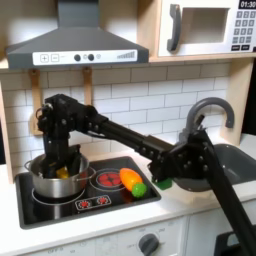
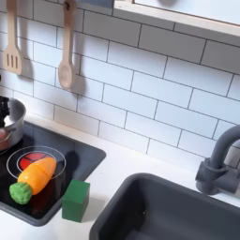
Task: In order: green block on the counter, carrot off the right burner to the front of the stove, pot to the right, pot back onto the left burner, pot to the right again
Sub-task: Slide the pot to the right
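In the first exterior view the gripper (image 1: 62, 162) reaches down into the pot (image 1: 55, 178), which sits on the burner at the first exterior view's left of the stove (image 1: 100, 203). The arm's dark links crowd that spot, so I cannot tell how wide the jaws stand or whether they hold anything. The carrot (image 1: 132, 181) lies on the other burner. The green block (image 1: 160, 184) is just beyond it at the stove's edge, beside the arm.

To my eye the block is done with and the carrot comes next. The gripper should lift clear of the pot's rim, cross over, and take the carrot across its thick orange middle, then set it down on the front strip of the stove.

In the second exterior view the carrot (image 2: 36, 176) lies aslant on the red ring, green tip toward the front. The green block (image 2: 76, 200) stands upright just beside it, where the stove (image 2: 80, 155) meets the counter (image 2: 117, 169). That block is near enough to get knocked. The pot (image 2: 8, 122) sits at the second exterior view's left edge. The sink (image 2: 178, 211) and faucet (image 2: 220, 159) lie side by side, and a wooden spoon (image 2: 66, 52) hangs on the tiles.
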Controlling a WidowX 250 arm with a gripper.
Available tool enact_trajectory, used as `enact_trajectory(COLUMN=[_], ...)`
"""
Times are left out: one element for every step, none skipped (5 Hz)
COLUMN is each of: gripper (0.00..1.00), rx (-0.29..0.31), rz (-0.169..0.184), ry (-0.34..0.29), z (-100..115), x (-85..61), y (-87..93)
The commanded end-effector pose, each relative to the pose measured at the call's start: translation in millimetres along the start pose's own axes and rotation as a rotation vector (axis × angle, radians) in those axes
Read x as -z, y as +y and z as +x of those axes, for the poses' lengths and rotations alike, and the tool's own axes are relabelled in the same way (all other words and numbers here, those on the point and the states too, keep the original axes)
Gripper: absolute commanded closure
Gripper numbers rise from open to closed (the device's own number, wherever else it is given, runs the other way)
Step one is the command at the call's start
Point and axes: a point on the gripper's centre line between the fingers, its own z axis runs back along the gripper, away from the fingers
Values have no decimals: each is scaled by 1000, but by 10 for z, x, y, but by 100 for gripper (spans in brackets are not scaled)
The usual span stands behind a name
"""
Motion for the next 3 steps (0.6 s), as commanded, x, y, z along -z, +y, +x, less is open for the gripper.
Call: enact_trajectory(gripper=[0,0,0], rx=[23,38,34], rz=[-7,-8,-5], ry=[13,13,9], z=[-77,-114,-135], x=[46,45,33], y=[-128,-211,-211])
